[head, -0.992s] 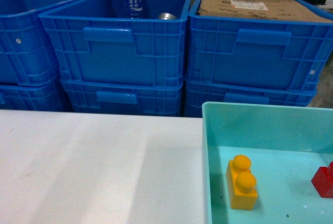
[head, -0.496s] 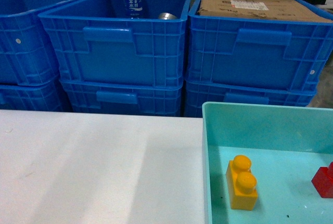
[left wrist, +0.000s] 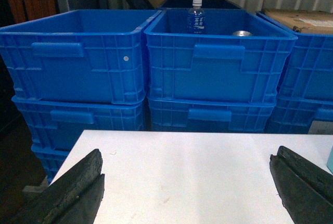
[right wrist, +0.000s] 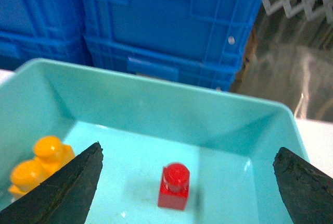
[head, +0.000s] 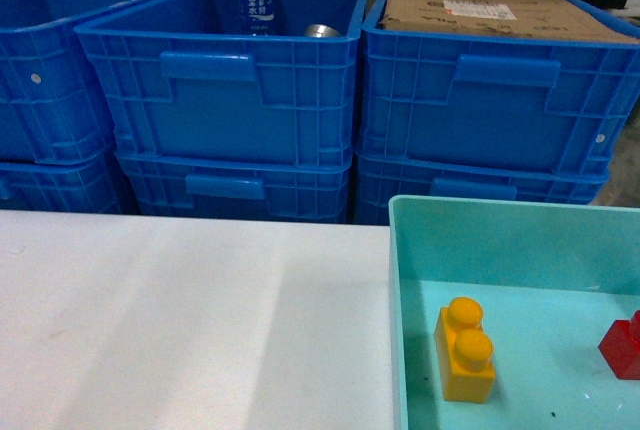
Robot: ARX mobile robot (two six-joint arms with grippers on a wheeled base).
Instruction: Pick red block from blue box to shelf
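The blue box (right wrist: 156,96) sits at the white table's (head: 190,320) right edge, blue crates (head: 225,90) stacked behind; inside, bare floor surrounds the red block (right wrist: 174,186) (yellow brick (right wrist: 36,169) well apart), which lies between the right gripper's (right wrist: 187,193) spread jaws; the left gripper (left wrist: 187,193) hangs open over the table

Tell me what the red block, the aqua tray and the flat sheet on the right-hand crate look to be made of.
Red block: seemingly glossy moulded plastic, with a highlight on its stud.
Blue box: smooth, slightly shiny plastic with rounded, seamless walls.
Sheet atop the crate: probably cardboard, matte brown with a paper label.
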